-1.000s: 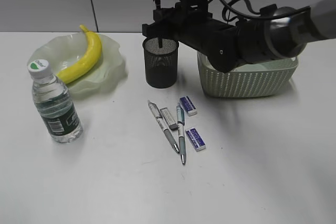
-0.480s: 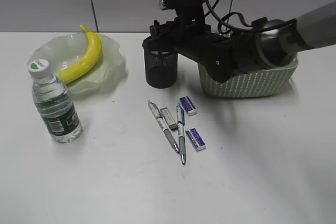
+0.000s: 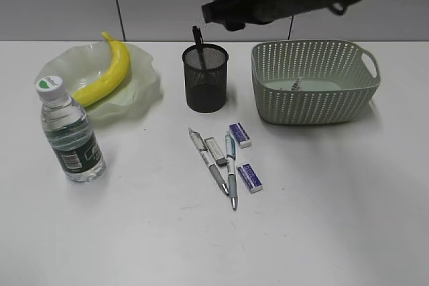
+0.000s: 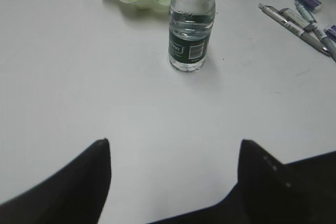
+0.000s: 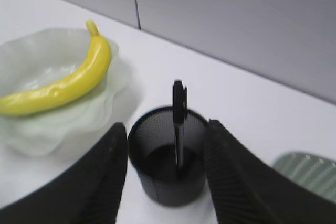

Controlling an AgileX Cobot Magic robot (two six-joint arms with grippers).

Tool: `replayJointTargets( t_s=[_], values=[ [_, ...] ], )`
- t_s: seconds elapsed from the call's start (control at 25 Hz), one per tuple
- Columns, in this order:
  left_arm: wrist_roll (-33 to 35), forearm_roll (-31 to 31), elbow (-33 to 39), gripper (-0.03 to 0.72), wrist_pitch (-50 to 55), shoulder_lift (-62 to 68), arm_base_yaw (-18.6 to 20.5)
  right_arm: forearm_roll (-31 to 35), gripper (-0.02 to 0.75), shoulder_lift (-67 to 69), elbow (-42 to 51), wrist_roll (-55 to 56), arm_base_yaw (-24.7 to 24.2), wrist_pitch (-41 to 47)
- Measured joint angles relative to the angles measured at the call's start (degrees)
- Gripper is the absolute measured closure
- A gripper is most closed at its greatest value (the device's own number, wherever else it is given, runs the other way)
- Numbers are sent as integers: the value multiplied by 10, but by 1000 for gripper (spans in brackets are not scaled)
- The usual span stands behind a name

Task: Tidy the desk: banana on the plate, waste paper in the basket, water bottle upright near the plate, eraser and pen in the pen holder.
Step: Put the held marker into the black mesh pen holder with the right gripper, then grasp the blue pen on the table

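The banana point(image 3: 107, 72) lies on the plate point(image 3: 137, 88). The water bottle point(image 3: 67, 132) stands upright in front of the plate. A black pen point(image 3: 198, 39) stands in the pen holder point(image 3: 205, 78). Two pens point(image 3: 209, 162) and three erasers point(image 3: 249, 177) lie on the desk point(image 3: 335, 219) in front of the holder. The waste paper point(image 3: 295, 85) lies in the basket point(image 3: 315, 102). My right gripper point(image 5: 165, 125) is open and empty above the pen holder point(image 5: 168, 182); it is blurred in the exterior view point(image 3: 221, 10). My left gripper point(image 4: 173, 148) is open and empty over bare desk, short of the bottle point(image 4: 192, 24).
The basket stands right of the pen holder, close to it. A grey wall with a dark seam point(image 3: 117, 1) runs behind the desk.
My right arm has risen from the pen holder and pulled up and away, uncovering the basket. The black pen stays standing in the holder.
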Motion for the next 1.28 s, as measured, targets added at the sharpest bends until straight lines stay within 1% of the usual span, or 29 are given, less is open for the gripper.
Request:
replayJointTargets(
  t_s=[0.12,0.24,0.36,0.52,0.76,1.08,1.2,1.28],
  values=[
    [0,0,0,130,0,0,0,-9,349,-77,0,1,0,176],
    [0,0,0,130,0,0,0,-40,349,-150,6,26,0,341],
    [0,0,0,130,0,0,0,-67,349,-229,30,44,0,458],
    [0,0,0,130,0,0,0,-103,349,-349,84,55,0,569],
    [0,0,0,130,0,0,0,-112,348,-567,212,61,0,623],
    [0,0,0,130,0,0,0,-112,347,-884,406,62,0,637],
    [1,-6,-2,130,-5,2,0,-112,347,-975,436,62,0,633],
    [9,-48,-15,132,-35,12,0,-112,347,-1026,439,62,0,618]
  ],
)
